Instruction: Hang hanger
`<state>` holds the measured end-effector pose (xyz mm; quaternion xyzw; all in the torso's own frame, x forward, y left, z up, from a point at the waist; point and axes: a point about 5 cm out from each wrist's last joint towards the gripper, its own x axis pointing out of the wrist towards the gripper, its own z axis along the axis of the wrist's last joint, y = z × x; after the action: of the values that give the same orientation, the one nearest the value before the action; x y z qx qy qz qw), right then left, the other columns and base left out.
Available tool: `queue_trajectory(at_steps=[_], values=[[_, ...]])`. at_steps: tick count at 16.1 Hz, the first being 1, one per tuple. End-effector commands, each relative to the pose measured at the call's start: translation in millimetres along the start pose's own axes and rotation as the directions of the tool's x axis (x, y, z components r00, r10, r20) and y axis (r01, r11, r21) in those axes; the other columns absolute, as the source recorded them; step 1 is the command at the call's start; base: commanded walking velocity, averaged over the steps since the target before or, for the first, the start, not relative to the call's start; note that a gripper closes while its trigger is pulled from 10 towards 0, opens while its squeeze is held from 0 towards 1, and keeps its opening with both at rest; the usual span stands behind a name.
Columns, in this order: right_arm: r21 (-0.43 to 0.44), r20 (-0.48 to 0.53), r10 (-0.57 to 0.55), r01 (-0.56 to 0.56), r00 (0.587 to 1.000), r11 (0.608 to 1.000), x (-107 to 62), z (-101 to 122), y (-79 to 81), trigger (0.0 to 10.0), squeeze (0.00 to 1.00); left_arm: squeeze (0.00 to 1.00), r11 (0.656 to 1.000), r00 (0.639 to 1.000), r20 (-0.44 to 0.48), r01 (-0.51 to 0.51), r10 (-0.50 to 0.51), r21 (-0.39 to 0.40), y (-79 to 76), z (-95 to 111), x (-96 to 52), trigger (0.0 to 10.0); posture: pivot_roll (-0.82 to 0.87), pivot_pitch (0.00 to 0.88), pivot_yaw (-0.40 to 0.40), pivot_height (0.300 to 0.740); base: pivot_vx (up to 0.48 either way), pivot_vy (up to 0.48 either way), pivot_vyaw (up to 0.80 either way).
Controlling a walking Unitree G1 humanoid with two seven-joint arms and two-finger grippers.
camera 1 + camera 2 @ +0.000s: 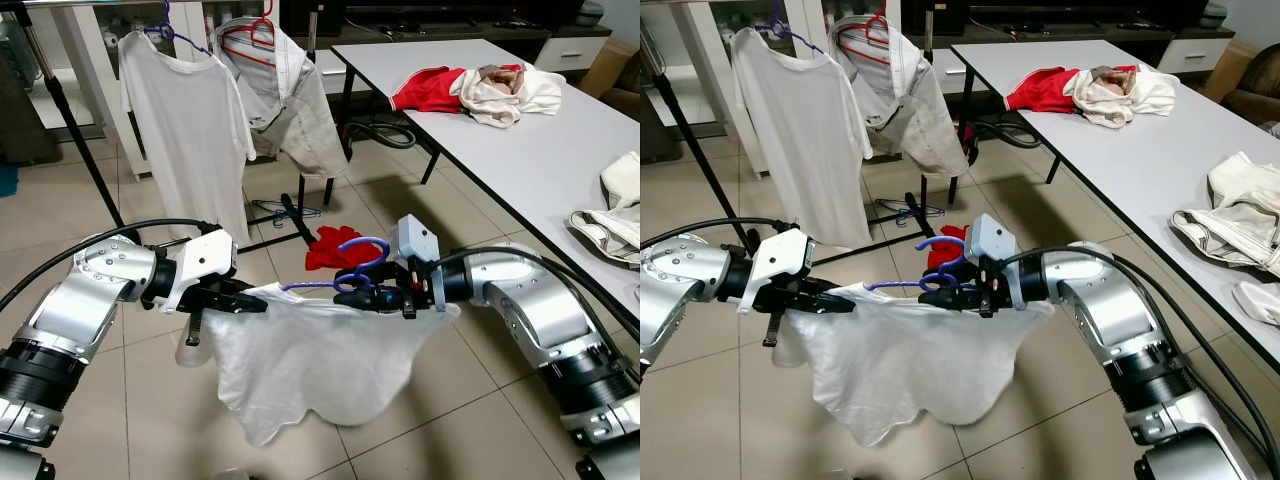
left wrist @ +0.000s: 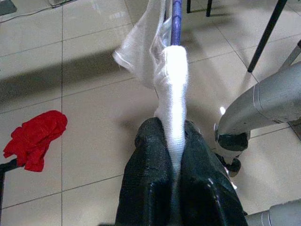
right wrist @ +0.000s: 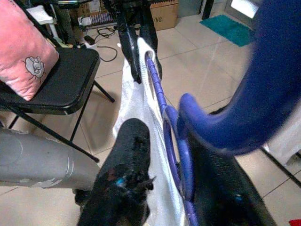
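On my left, the left gripper (image 1: 243, 302) is clamped on the shoulder of the white shirt (image 1: 320, 365), which sags below both tools. Running rightward from it, the blue hanger (image 1: 345, 275) sits inside the collar. My right gripper (image 1: 372, 296) is open around the hanger just beneath its hook.

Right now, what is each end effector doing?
Left end effector: shut on the white shirt.
Right end effector: open around the blue hanger.
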<state>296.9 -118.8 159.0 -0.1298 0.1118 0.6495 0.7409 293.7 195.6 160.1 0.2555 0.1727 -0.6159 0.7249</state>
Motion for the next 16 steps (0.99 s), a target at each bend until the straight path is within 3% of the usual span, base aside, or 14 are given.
queue_trajectory(at_steps=[1,6,8,9,11,12,16], values=[[-0.005,-0.01,0.012,-0.013,1.0,1.0,-0.9,2.4,0.5,0.0,0.0,0.0,0.999,0.998,0.044,-0.034,0.033,0.018,5.1,9.2,-2.5,0.0,-0.14,0.0,-0.044,0.74,0.0,0.0,0.0],[0.014,0.012,0.007,-0.007,1.0,1.0,1.5,3.5,1.8,0.0,0.0,0.0,0.999,0.998,0.045,-0.045,0.044,0.027,5.7,9.9,-4.0,0.0,-0.14,0.0,-0.043,0.74,0.0,0.0,0.0],[0.022,0.016,0.026,-0.026,1.0,0.999,3.6,2.3,4.3,0.0,0.0,0.0,0.993,0.993,0.043,-0.111,0.109,0.031,11.0,9.6,-5.8,0.0,-0.13,0.0,-0.05,0.74,0.0,0.0,0.0],[0.03,0.028,0.049,-0.05,0.998,0.998,4.1,4.2,6.5,0.0,0.0,0.0,0.985,0.982,0.079,-0.174,0.173,0.001,17.7,13.0,-6.3,10.0,-0.13,0.0,-0.046,0.74,0.0,0.0,0.0],[0.028,0.042,0.045,-0.046,0.998,0.999,1.5,5.4,8.3,0.0,0.0,0.0,0.989,0.977,0.16,-0.143,0.137,0.026,17.4,19.9,-5.8,10.0,-0.15,0.0,-0.03,0.74,0.0,0.0,0.0],[0.034,0.027,0.023,-0.023,0.999,0.999,-1.8,0.4,9.2,0.0,0.0,1.0,0.99,0.974,0.184,-0.138,0.129,0.037,17.1,19.8,-4.2,10.0,-0.15,0.0,-0.014,0.74,0.0,0.0,0.0],[0.084,0.012,-0.021,0.02,1.0,0.996,-12.1,-12.6,15.9,0.0,0.0,1.0,0.993,0.968,0.229,-0.114,0.103,0.033,17.6,20.5,-5.6,10.0,-0.14,0.0,-0.017,0.74,0.0,0.0,0.0]])
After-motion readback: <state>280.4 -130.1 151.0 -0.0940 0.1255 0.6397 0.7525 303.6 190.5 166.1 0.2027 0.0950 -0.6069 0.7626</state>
